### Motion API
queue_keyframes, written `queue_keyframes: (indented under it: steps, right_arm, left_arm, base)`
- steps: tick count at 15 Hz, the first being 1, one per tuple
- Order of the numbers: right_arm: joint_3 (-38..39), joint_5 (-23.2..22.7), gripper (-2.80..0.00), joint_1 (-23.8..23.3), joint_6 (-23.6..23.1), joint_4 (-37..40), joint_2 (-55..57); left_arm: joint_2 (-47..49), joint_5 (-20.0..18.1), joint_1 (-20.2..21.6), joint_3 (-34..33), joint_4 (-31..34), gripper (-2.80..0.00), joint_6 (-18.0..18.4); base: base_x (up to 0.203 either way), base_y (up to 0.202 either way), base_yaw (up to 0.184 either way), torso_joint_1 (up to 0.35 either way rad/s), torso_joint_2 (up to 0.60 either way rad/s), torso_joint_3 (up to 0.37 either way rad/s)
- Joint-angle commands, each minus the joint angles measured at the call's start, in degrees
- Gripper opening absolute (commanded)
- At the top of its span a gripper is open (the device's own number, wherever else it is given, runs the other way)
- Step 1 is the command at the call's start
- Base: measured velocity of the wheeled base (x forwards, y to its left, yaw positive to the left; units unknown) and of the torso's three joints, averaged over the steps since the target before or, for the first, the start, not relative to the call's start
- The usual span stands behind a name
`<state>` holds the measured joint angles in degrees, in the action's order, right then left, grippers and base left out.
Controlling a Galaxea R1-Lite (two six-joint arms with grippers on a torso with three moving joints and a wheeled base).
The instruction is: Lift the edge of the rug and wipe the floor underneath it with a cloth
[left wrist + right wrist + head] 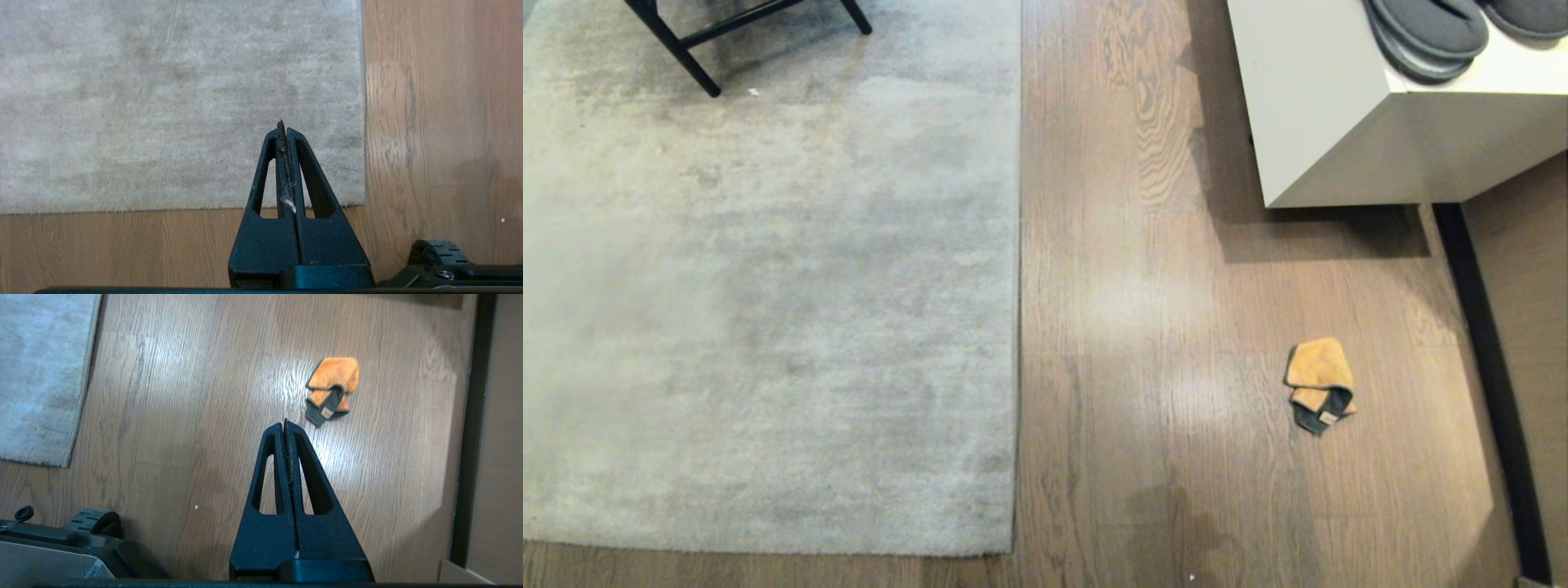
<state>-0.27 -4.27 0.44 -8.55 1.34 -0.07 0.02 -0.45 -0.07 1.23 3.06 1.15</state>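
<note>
Both grippers, left (284,126) and right (285,424), hang with fingers closed on nothing, so nothing's started: rug edge (1018,327) lies flat, cloth (1319,385) sits crumpled on the floor (1143,269) off to its right, probably grabbed first.

Wood-plank floor (1143,245) with glare patches, white cabinet (1323,122) at right, black chair legs (686,49) behind

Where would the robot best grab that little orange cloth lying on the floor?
Probably from straight above, pinching the raised orange fold of the cloth. It lies crumpled, apart from the rug edge, with open floor all round. The right gripper, shut now, hangs nearest and would need to open first.
</note>
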Motion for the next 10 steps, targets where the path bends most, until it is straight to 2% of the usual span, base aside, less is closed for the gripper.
queue_keyframes:
  steps: [1,10]
  right_arm:
    - [0.0,0.0,-2.80,0.0,-0.1,0.0,0.1]
    - [0.0,0.0,-2.80,0.0,-0.1,0.0,0.1]
  left_arm:
    - [0.0,0.0,0.0,0.0,0.0,-2.80,0.1]
    - [0.0,0.0,0.0,0.0,0.0,-2.80,0.1]
  base:
    - [0.000,0.000,0.000,-0.001,-0.01,0.202]
    - [0.000,0.000,0.000,0.003,0.00,0.203]
